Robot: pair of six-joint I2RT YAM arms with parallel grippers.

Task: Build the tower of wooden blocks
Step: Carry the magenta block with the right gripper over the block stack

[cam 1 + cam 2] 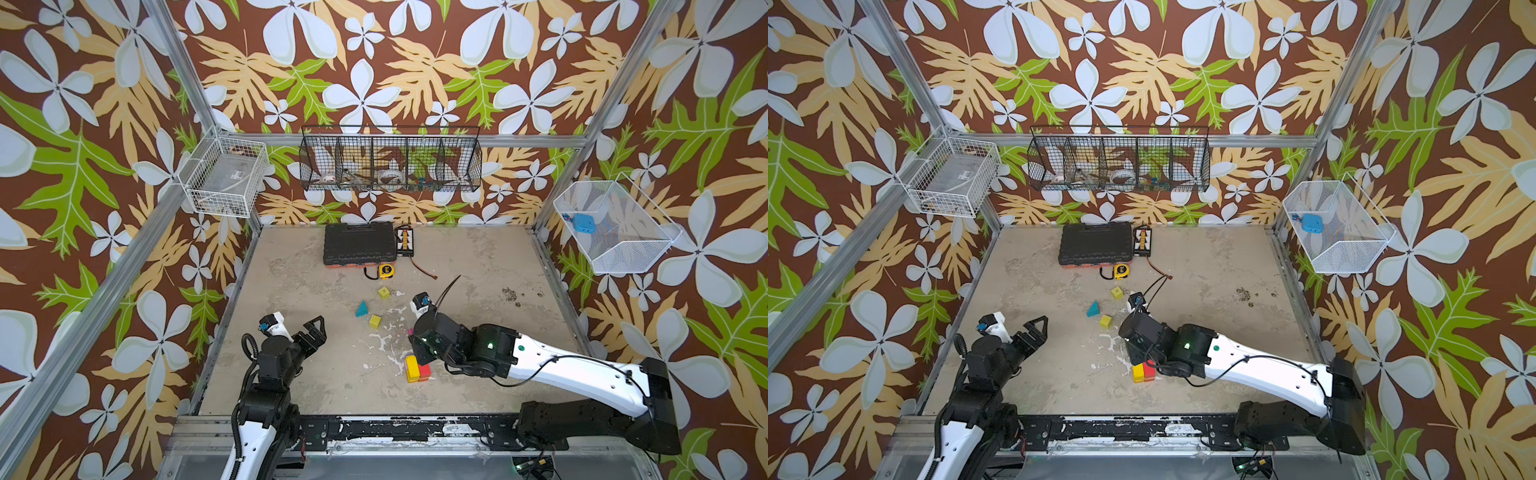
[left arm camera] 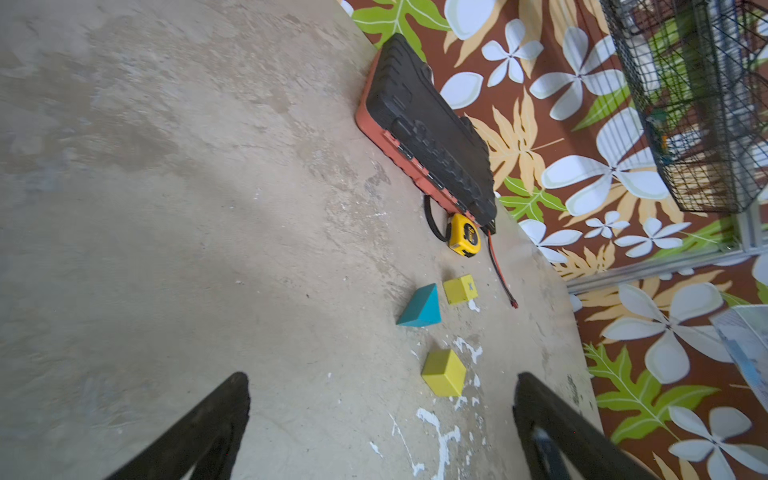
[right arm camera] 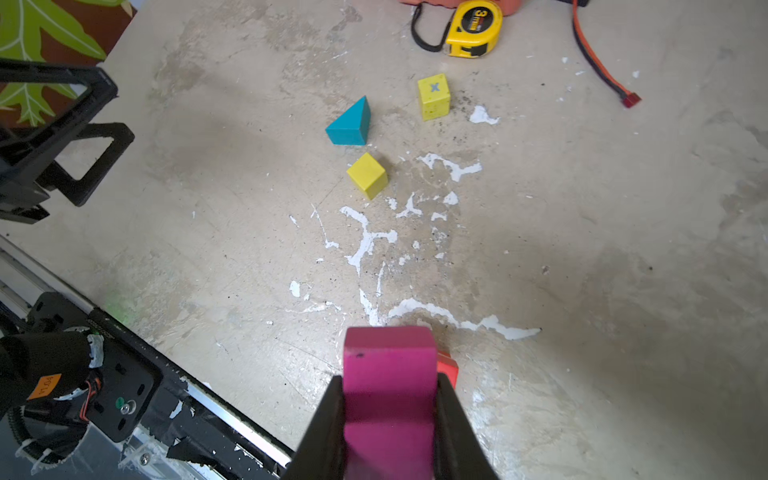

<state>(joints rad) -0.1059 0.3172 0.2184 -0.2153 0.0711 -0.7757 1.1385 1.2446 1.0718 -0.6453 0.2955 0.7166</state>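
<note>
**Blind placement could topple the stack**

The left gripper (image 1: 316,332) hung wide and empty. Beyond it lay a teal wooden wedge (image 1: 362,309) and two yellow wooden cubes (image 1: 375,321). The right gripper (image 3: 390,390) clamped a magenta wooden arch block (image 3: 386,357), seemingly over the yellow-and-red tower (image 1: 412,368), mostly hidden under the wrist; lowering off-centre might knock it over.

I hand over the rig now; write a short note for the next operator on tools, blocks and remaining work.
The left tool is open and empty.
The right tool is shut on a magenta block, close to the tower.
Done: tower is only a low yellow and red stack.
Left: place the magenta block, then the teal wedge, plain yellow cube and X-marked yellow cube, all lying loose.
</note>
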